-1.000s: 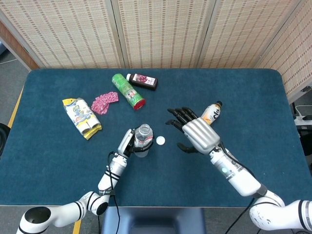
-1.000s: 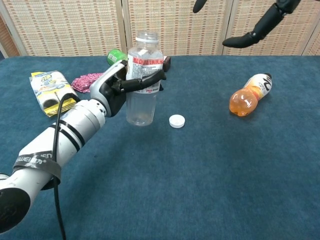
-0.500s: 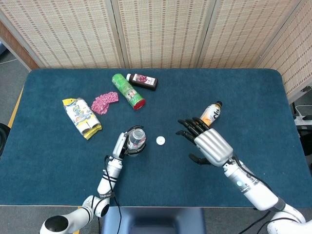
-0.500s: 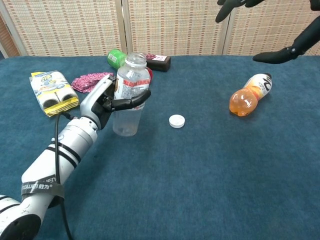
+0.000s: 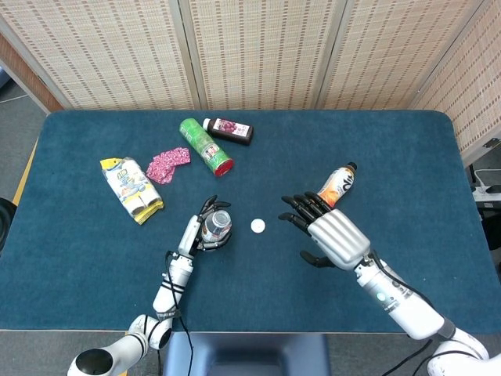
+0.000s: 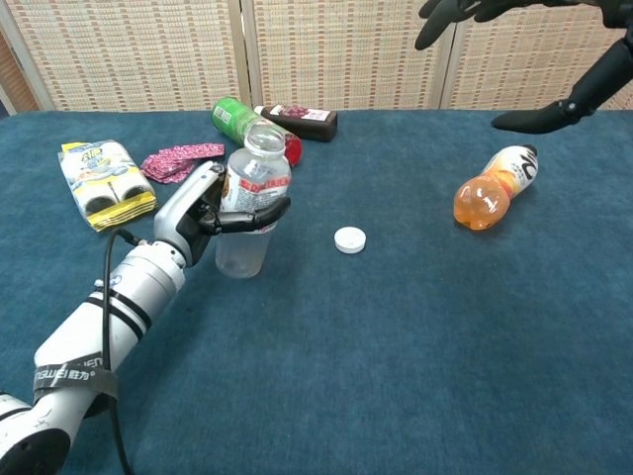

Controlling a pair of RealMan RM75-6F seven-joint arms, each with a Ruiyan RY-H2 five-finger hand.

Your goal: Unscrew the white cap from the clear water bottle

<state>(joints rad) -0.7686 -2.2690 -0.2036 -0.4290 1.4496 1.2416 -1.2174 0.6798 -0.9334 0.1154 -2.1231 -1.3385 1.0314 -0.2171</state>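
Clear water bottle (image 6: 247,212), its neck open and uncapped, is held tilted over the blue surface (image 6: 396,356) with the left hand (image 6: 203,213) wrapped round its labelled middle, fingers (image 6: 259,212) curled across the front of it. White cap (image 6: 349,239) lies flat on the surface just beyond those fingertips, toward the robot's right, clear of the bottle. Right hand (image 5: 329,233) hovers above the surface holding nothing, its dark fingers (image 5: 298,211) spread and pointing toward the cap. Beside that hand's knuckles an orange drink bottle (image 6: 490,191) lies on its side. Beyond the left hand's fingers lie a green can (image 5: 205,146), a dark bottle (image 5: 229,129), a pink packet (image 5: 167,164) and a yellow snack pack (image 5: 131,189).
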